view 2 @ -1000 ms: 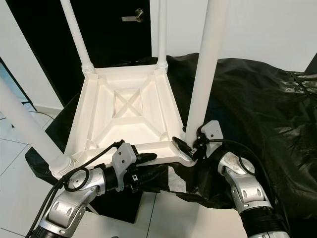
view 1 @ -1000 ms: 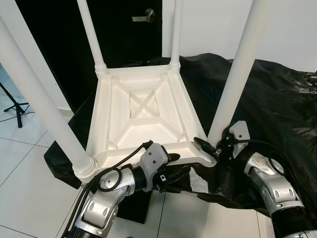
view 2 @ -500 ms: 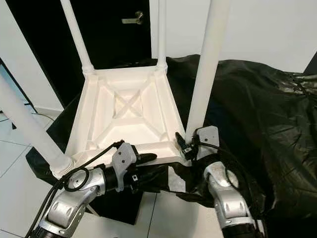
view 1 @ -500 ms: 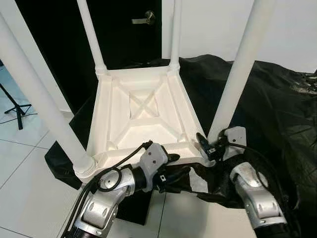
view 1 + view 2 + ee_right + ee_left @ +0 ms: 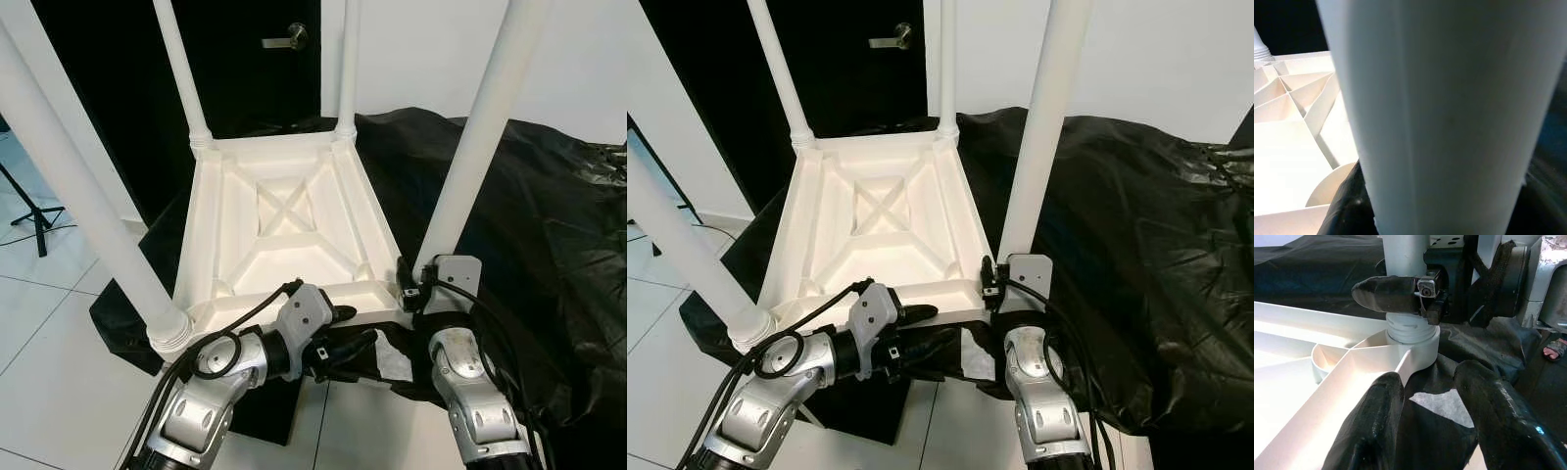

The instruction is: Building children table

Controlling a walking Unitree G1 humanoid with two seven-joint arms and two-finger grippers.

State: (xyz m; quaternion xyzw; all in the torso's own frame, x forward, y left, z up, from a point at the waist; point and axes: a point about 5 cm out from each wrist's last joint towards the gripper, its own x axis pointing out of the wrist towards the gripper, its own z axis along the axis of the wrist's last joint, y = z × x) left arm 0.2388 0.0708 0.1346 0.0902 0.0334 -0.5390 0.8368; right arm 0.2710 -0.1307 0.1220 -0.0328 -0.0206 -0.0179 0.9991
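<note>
Children's table (image 5: 284,225): white plastic, lying upside down on a black sheet (image 5: 549,225), all four legs standing upward.

Right gripper (image 5: 416,291): fingers clenching the near-right leg (image 5: 470,147) just above its threaded base, at the table's corner socket.

Left gripper (image 5: 1435,416): fingers spread apart, straddling the table's near edge beside that same corner, gripping nothing.

Behind: a dark door with a lever handle (image 5: 284,39); white tiled floor (image 5: 49,323).

Three table legs (image 5: 476,147) run off the top edge, the near-left one off the left edge. The right gripper (image 5: 411,291) partly hides the near-right leg. Black sheeting (image 5: 529,235) hides whatever supports the upturned table (image 5: 284,235).
</note>
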